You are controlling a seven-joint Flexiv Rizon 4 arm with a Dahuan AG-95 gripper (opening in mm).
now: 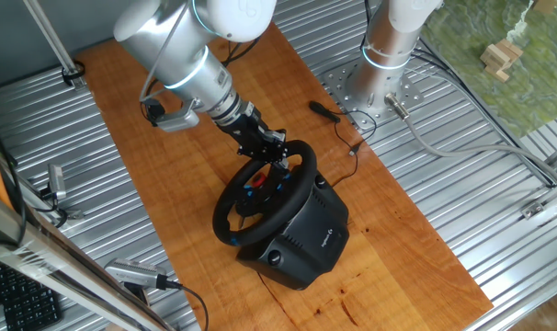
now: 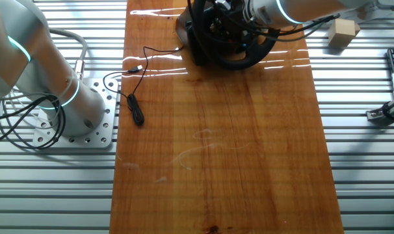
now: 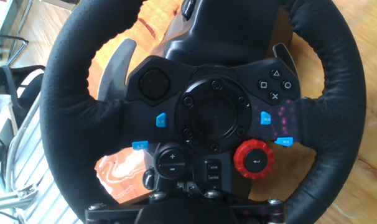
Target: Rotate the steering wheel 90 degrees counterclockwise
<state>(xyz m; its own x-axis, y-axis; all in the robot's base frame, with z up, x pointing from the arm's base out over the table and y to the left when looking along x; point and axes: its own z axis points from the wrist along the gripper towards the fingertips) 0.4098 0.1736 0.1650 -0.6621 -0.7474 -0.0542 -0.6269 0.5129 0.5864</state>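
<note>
In one fixed view the steering wheel tilts on its base mid-tabletop, the claw at its upper rim; grip state unclear. The other fixed view adds a wooden block. The hand view shows a red dial; button markings are readable.

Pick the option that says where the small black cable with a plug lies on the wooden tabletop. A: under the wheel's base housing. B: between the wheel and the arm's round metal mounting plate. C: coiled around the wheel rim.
B: the small black cable lies on the wooden tabletop beside the round metal mounting plate, its cord running to the black round steering wheel.
</note>
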